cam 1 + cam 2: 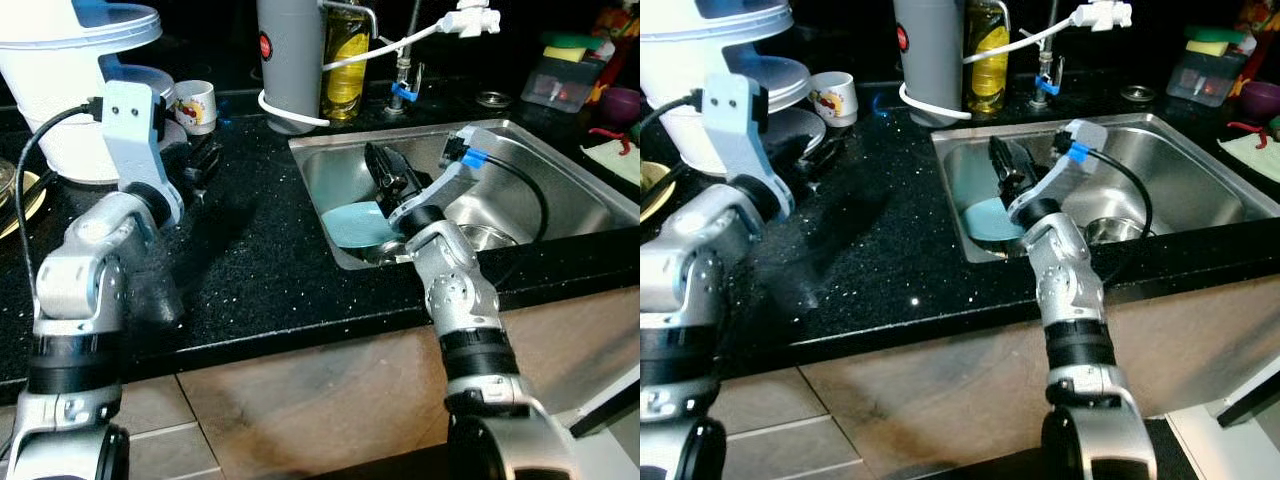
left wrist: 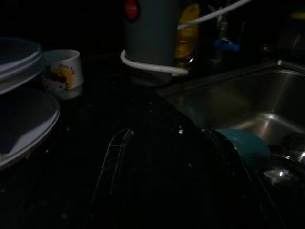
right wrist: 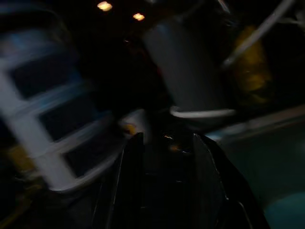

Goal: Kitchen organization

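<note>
Right wrist view is motion-blurred; teal plate (image 1: 360, 224) partly hidden behind right claw (image 1: 383, 170)

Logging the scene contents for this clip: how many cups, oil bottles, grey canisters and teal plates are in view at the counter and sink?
Cup: 1
Oil bottle: 1
Grey canister: 1
Teal plate: 1
Total: 4

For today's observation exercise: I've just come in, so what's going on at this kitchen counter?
A humanoid robot stands at a black counter with a steel sink. Its right gripper reaches into the sink above a teal plate, fingers apart, holding nothing. Its left gripper hovers over the counter by a white tiered container tower and a small cup.
</note>
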Available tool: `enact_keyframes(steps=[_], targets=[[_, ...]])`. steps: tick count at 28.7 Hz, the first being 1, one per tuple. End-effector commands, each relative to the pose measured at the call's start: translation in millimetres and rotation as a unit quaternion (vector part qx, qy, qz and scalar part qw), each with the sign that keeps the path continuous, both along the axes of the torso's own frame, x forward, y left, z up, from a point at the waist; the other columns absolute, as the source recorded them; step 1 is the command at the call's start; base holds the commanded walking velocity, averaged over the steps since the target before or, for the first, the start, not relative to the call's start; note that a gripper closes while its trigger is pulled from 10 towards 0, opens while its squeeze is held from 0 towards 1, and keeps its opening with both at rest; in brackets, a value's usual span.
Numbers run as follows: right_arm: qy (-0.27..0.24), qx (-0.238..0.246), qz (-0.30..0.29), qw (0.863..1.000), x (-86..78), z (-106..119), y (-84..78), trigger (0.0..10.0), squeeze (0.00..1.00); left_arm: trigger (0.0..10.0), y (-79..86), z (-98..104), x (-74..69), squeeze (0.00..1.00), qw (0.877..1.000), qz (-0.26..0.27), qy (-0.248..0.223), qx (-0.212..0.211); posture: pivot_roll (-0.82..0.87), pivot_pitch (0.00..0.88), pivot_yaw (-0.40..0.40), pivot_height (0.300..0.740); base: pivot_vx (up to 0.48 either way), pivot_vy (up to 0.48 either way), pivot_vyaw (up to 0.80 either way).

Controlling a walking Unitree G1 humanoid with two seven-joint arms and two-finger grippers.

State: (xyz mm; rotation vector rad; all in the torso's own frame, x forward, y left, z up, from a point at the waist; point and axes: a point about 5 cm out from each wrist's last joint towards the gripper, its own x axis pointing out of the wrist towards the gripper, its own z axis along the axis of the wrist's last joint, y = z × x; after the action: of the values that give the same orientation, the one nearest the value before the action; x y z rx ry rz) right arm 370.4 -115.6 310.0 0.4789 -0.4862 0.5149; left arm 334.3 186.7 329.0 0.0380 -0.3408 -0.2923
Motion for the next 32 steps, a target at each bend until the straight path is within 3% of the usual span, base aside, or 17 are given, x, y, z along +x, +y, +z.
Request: enact_keyframes(steps=[1, 7, 11, 15, 21, 27, 32], targets=[[0.0, 0.001, 0.033, 0.999, -9.2, -3.2, 6.7, 10.0, 0.0, 10.0, 0.6, -8.4, -5.0, 0.0, 1.0, 0.002, 0.006, -0.002, 0.05, 0.21, -0.022, 0.74, 0.0, 0.0, 0.0], [0.002, 0.012, 0.076, 0.997, -23.3, -8.8, 10.7, 10.0, 0.0, 10.0, -4.8, -12.0, -18.0, 0.0, 0.999, -0.035, -0.015, -0.005, 0.04, 0.213, -0.027, 0.74, 0.0, 0.0, 0.0], [0.015, 0.032, 0.1, 0.994, -34.9, -13.5, 7.5, 10.0, 0.0, 10.0, 1.5, -14.1, -25.3, 0.0, 0.999, -0.036, -0.009, -0.018, 0.04, 0.219, -0.03, 0.74, 0.0, 0.0, 0.0], [0.017, 0.03, 0.094, 0.995, -37.0, -13.8, 4.7, 10.0, 0.0, 10.0, 1.9, -15.3, -26.2, 0.0, 0.999, -0.035, -0.005, -0.022, 0.05, 0.217, -0.028, 0.74, 0.0, 0.0, 0.0], [0.021, -0.028, 0.054, 0.998, -39.0, -19.1, 6.5, 10.0, 0.0, 10.0, 2.0, -21.5, -22.5, 0.0, 0.999, 0.018, -0.002, -0.038, 0.04, 0.212, -0.023, 0.74, 0.0, 0.0, 0.0], [0.035, -0.032, 0.039, 0.998, -41.4, -22.0, 9.9, 10.0, 0.0, 10.0, -11.3, -28.0, -21.2, 0.0, 1.0, 0.012, 0.006, -0.024, 0.04, 0.201, -0.017, 0.74, 0.0, 0.0, 0.0], [0.035, -0.028, 0.036, 0.998, -41.8, -21.6, 9.3, 10.0, 0.0, 10.0, -12.4, -27.1, -20.5, 0.0, 1.0, 0.014, 0.005, -0.025, 0.04, 0.198, -0.017, 0.74, 0.0, 0.0, 0.0]])
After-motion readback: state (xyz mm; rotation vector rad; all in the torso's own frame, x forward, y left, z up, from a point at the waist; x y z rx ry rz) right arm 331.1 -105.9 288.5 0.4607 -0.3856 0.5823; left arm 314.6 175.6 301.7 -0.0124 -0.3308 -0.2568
